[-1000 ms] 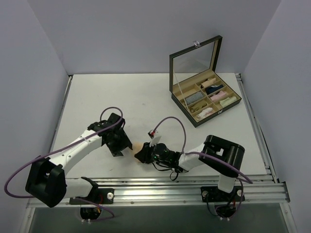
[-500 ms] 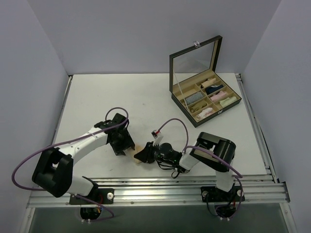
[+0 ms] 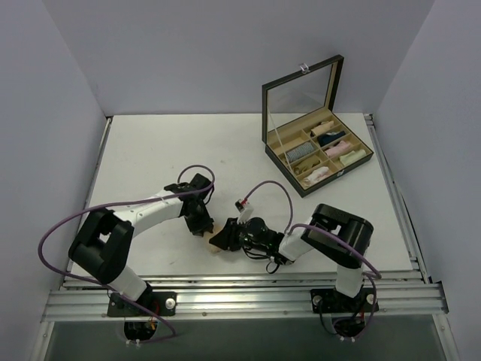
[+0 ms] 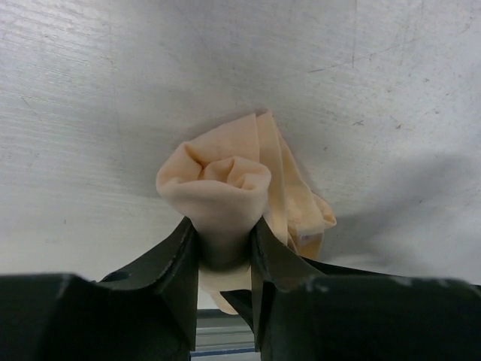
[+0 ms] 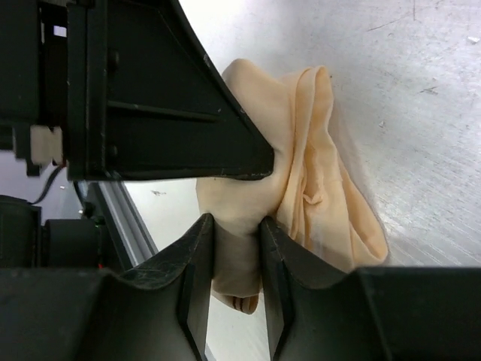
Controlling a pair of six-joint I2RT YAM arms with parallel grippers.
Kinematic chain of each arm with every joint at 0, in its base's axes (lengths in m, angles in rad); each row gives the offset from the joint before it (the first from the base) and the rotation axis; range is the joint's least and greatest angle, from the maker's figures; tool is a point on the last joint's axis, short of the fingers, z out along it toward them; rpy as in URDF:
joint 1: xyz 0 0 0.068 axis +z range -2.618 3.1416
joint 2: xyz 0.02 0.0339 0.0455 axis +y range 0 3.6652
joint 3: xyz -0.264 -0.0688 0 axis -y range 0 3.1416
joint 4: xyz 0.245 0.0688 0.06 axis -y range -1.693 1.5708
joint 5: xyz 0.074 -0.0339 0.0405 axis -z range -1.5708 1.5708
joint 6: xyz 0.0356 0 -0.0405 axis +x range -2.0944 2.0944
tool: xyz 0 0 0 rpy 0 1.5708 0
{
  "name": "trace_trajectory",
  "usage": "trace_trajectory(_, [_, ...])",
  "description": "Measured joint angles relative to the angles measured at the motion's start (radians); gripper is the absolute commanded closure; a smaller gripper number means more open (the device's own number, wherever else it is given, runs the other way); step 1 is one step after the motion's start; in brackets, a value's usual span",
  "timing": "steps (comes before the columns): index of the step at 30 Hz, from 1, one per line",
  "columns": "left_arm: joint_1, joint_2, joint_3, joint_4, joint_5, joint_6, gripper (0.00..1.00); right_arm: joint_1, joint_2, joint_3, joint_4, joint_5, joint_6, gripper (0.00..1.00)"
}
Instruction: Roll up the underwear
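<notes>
The underwear [image 4: 225,188], low and centre in the top view, is pinched from both sides by the left gripper [image 4: 224,252] and the right gripper [image 5: 237,256]; a loose roll is judged formed; tightening and release are left.

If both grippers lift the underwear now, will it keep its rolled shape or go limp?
Probably limp: the underwear bunches into soft folds where the left gripper pinches it. The roll may loosen, since loose layers fan out beside the right gripper. It looks thin and likely light, so a push would crumple it rather than slide it.
</notes>
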State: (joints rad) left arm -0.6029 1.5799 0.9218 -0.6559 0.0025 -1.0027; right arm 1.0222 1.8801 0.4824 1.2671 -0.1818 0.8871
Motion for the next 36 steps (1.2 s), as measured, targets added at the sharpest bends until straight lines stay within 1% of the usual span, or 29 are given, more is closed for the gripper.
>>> trace_trajectory(1, [-0.011, 0.006, 0.009, -0.007, -0.011, 0.002, 0.84, 0.000, -0.026, 0.015, -0.058, 0.007, -0.009, 0.74])
trace_trajectory(2, [-0.023, 0.011, 0.017, -0.011, -0.024, 0.003, 0.85, 0.002, -0.058, 0.032, -0.140, 0.018, -0.023, 0.71])
trace_trajectory(6, [-0.072, 0.032, 0.044, -0.023, -0.056, 0.000, 0.88, 0.016, -0.175, 0.117, -0.481, 0.086, -0.105, 0.67])
trace_trajectory(8, [-0.093, 0.051, 0.065, -0.035, -0.065, -0.006, 0.90, 0.026, -0.215, 0.159, -0.624, 0.121, -0.151, 0.65])
trace_trajectory(10, [-0.111, 0.076, 0.094, -0.055, -0.075, -0.008, 0.91, 0.032, -0.248, 0.193, -0.740, 0.153, -0.192, 0.62])
trace_trajectory(13, [-0.134, 0.114, 0.140, -0.089, -0.084, -0.011, 0.92, 0.033, -0.278, 0.222, -0.853, 0.184, -0.230, 0.55])
trace_trajectory(14, [-0.139, 0.120, 0.148, -0.095, -0.085, -0.011, 0.92, 0.033, -0.285, 0.227, -0.878, 0.192, -0.235, 0.51])
trace_trajectory(16, [-0.148, 0.125, 0.154, -0.102, -0.091, -0.014, 0.92, 0.033, -0.297, 0.230, -0.918, 0.206, -0.240, 0.49])
trace_trajectory(17, [-0.150, 0.125, 0.154, -0.104, -0.095, -0.016, 0.92, 0.032, -0.302, 0.230, -0.930, 0.209, -0.238, 0.45])
trace_trajectory(20, [-0.155, 0.128, 0.159, -0.109, -0.102, -0.023, 0.92, 0.032, -0.319, 0.229, -0.962, 0.221, -0.230, 0.39])
trace_trajectory(23, [-0.157, 0.133, 0.165, -0.117, -0.106, -0.027, 0.92, 0.032, -0.327, 0.222, -0.974, 0.230, -0.217, 0.36])
trace_trajectory(29, [-0.167, 0.146, 0.183, -0.137, -0.121, -0.033, 0.93, 0.031, -0.324, 0.196, -0.949, 0.234, -0.176, 0.34])
trace_trajectory(34, [-0.175, 0.155, 0.196, -0.153, -0.134, -0.033, 0.92, 0.031, -0.296, 0.171, -0.873, 0.214, -0.145, 0.34])
trace_trajectory(36, [-0.176, 0.156, 0.198, -0.155, -0.138, -0.033, 0.93, 0.031, -0.289, 0.165, -0.840, 0.205, -0.139, 0.35])
